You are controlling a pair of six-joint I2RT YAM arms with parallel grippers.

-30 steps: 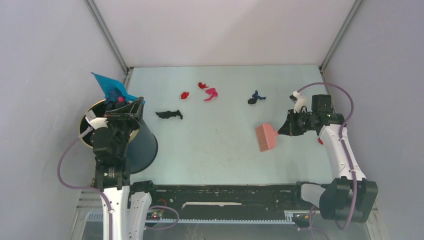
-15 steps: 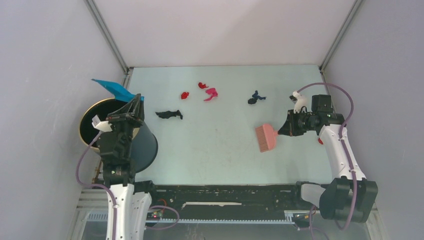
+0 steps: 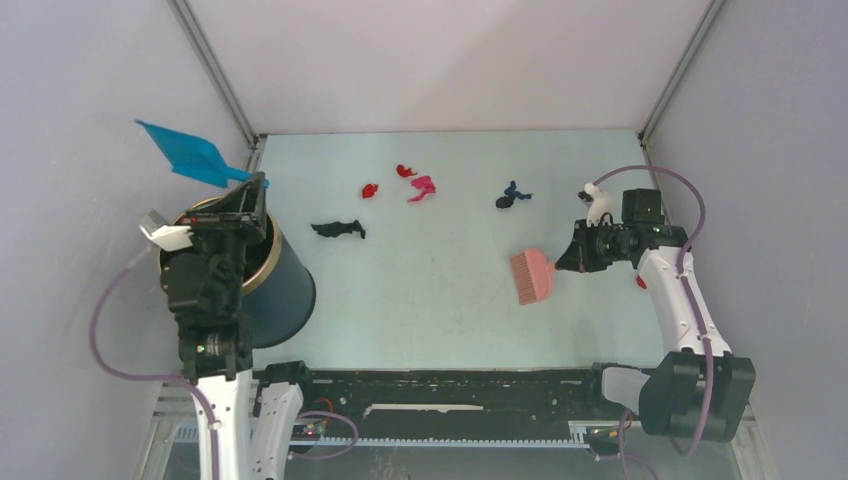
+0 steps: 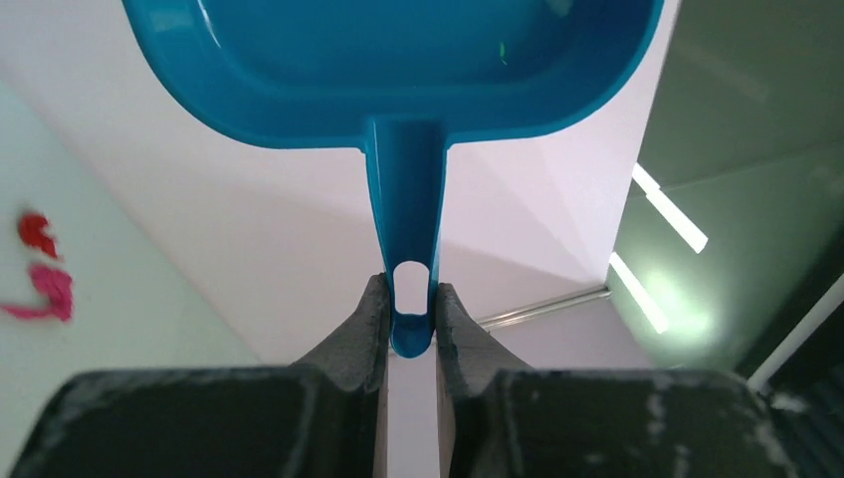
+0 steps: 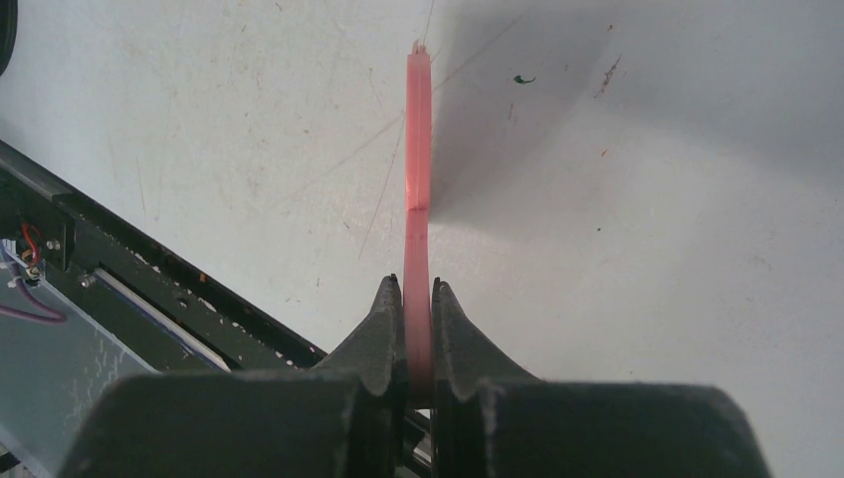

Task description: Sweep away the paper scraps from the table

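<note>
Left end effector (image 4: 410, 299), clamped on the dustpan (image 3: 185, 155) handle, has swung it off the bin (image 3: 280, 295). Right end effector (image 5: 418, 294) grips the brush (image 3: 532, 275), unmoved. Paper scraps (image 3: 420, 187) remain on the tabletop (image 3: 430, 310), so more sweeping is likely.

dustpan (image 4: 398, 80): cut off at top edge | bin (image 3: 287, 295): partly behind left arm (image 3: 207, 285) | paper scraps (image 4: 52, 295): blurred

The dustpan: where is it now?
Top view, far left: the dustpan is held by its handle in the left gripper, raised beyond the dark bin, in front of the left wall.
</note>
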